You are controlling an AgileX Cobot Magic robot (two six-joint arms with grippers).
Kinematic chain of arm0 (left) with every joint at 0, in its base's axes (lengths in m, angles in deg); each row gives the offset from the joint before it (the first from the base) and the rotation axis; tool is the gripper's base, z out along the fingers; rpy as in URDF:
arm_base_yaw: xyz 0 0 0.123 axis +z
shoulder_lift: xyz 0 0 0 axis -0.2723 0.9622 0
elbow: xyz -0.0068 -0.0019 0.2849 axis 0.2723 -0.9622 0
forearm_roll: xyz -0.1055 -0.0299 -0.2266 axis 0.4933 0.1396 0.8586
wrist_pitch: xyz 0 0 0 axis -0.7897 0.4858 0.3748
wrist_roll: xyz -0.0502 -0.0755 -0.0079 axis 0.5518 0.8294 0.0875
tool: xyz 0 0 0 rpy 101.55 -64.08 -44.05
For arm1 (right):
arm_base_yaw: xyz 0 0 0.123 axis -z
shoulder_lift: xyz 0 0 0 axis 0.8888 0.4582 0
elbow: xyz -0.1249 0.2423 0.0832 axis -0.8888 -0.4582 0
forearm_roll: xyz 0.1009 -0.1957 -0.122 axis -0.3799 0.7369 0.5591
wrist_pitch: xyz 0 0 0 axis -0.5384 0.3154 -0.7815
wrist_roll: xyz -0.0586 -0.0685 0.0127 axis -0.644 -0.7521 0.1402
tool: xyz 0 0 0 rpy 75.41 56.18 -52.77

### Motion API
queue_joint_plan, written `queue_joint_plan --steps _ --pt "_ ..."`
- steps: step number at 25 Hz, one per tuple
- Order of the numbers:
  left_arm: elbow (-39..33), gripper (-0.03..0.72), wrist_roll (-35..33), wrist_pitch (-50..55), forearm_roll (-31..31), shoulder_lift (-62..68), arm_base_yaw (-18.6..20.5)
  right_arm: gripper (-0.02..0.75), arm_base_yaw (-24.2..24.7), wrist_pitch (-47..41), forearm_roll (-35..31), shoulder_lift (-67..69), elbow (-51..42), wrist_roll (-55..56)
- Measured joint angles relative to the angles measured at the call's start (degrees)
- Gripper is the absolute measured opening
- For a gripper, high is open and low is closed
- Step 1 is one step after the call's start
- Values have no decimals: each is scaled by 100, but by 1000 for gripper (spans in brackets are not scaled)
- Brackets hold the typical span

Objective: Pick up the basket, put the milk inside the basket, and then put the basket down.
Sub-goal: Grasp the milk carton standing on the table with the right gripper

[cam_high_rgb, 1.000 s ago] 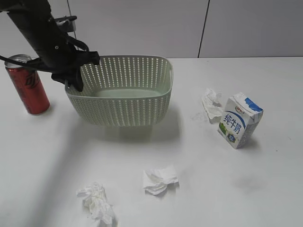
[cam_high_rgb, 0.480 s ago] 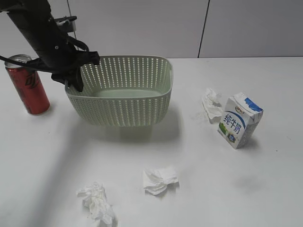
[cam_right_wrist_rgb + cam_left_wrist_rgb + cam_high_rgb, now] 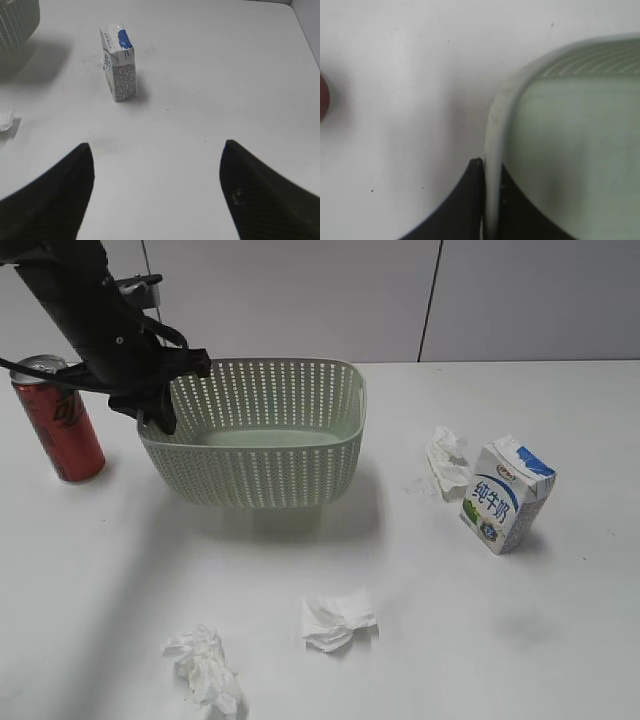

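The pale green basket [image 3: 265, 455] is held just above the table at the back left, with a shadow under its right side. My left gripper [image 3: 158, 405] is shut on its left rim, one finger outside and one inside the wall; the left wrist view shows the rim [image 3: 492, 145] pinched at my left gripper [image 3: 491, 167]. The milk [image 3: 505, 495], a white carton with a blue top, stands upright on the table to the right. In the right wrist view the milk [image 3: 118, 62] is ahead and left of my right gripper [image 3: 156, 150], which is open, empty and above the table. The right gripper is not in the exterior view.
A red soda can [image 3: 58, 418] stands just left of the left arm. Crumpled tissues lie next to the milk [image 3: 447, 462], at the front middle [image 3: 338, 620] and at the front left [image 3: 205, 668]. The basket's corner [image 3: 17, 22] shows in the right wrist view.
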Motion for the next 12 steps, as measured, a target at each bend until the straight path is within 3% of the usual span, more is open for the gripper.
queue_joint_plan --steps 12 --pt "0 0 6 13 0 0 0 594 0 124 -19 0 40 0"
